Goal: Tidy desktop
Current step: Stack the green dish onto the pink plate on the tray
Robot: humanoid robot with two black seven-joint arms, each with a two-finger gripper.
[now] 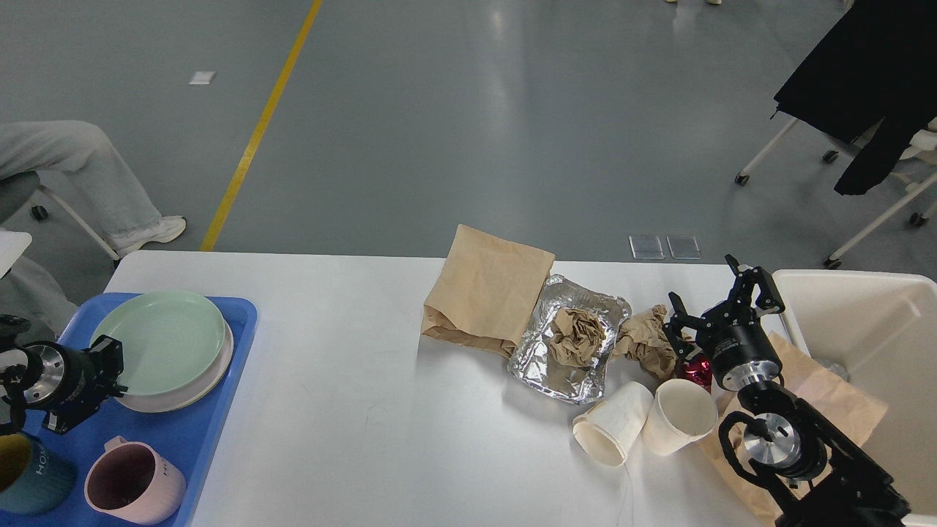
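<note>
big white matte rounded-corner desktop (351, 410) under both grippers, right gripper (714, 300) spread wide over crumpled brown paper (644, 342), left gripper (110, 373) by the green plate (162, 338), can't tell its state

Bright, even overhead light fills my view. The grey floor (512, 110) carries pale vertical streaks of glare toward the top edge. The desktop (351, 410) looks flatly lit, with soft short shadows under the paper bag (487, 289) and cups (644, 421). The foil tray (567, 340) glints. Focus is sharp throughout, with no blur.
</note>
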